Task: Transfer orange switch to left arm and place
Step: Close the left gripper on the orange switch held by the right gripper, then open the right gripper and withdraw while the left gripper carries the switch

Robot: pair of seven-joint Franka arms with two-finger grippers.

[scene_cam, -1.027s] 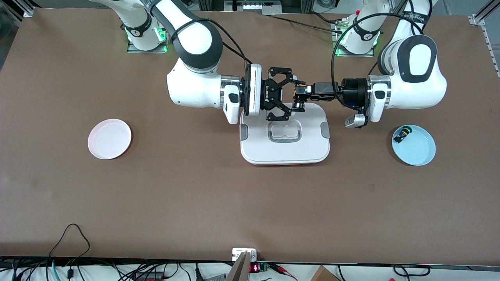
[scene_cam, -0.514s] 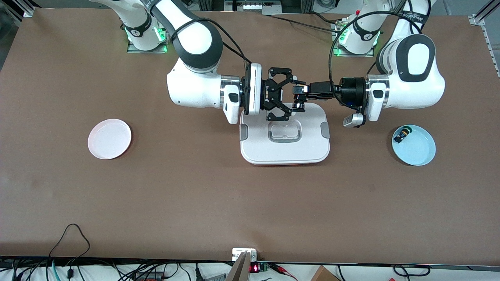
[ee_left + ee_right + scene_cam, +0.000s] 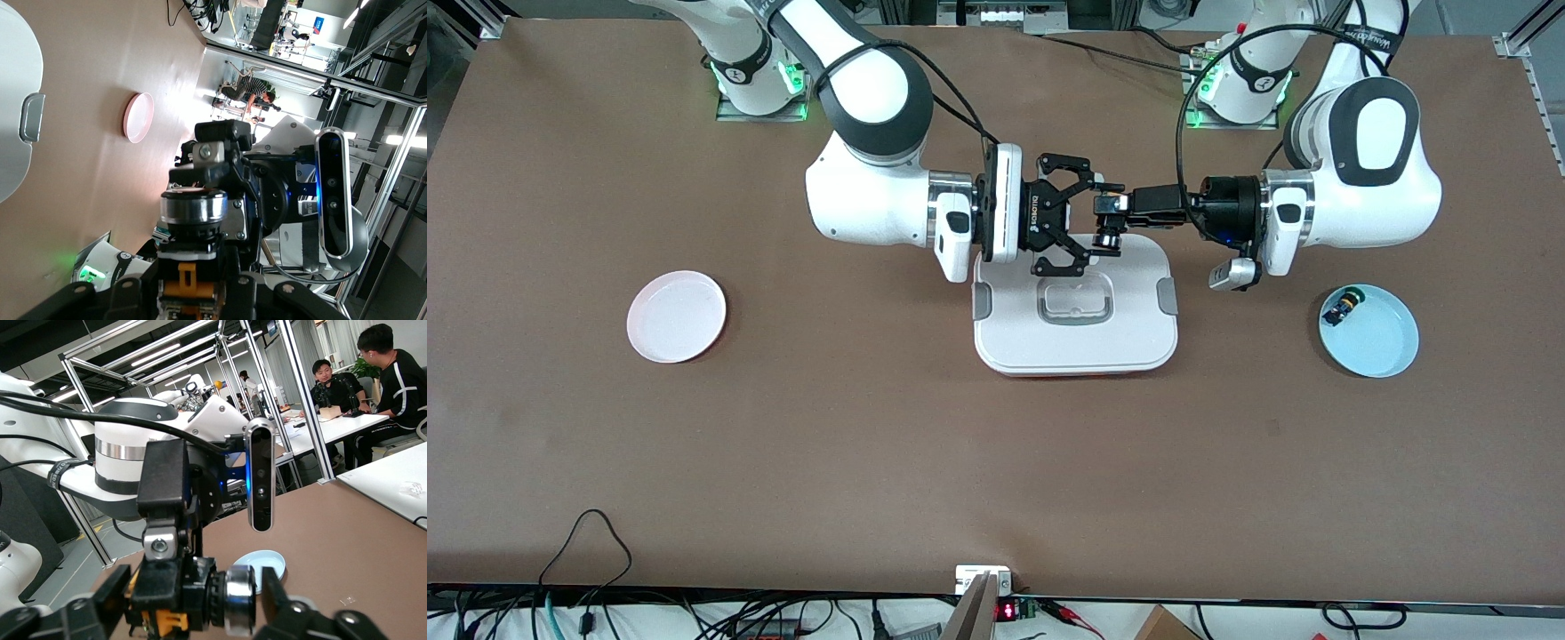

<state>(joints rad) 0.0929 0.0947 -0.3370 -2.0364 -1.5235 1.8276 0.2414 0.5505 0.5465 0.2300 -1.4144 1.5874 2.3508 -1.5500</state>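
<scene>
Counter (image 3: 996, 462): brown, carrying the box, two plates, and both arm bases along its farther edge.
Box (image 3: 1076, 307): white, at mid-counter, directly under the meeting point of the two end effectors.
Pink plate (image 3: 676, 316): bare, toward the left arm's end; likely the drop spot.
Blue plate (image 3: 1369, 331): toward the right arm's end, holding a green-capped switch (image 3: 1343, 307).
Left end effector (image 3: 1110, 206): over the box's farther edge, clenched on the switch's body.
Right end effector (image 3: 1089, 218): facing the left one, fingers spread wide around the switch, not gripping.
Switch (image 3: 1108, 238): aloft between the two, clear of the lid. The metal collar and cap stick out sideways from the left fingers, toward the front camera.
Key relation: the switch sits inside the right fingers' gap, long axis crosswise to both arms' reach. The right one, I'd say, only needs to back away while the left holds on.
</scene>
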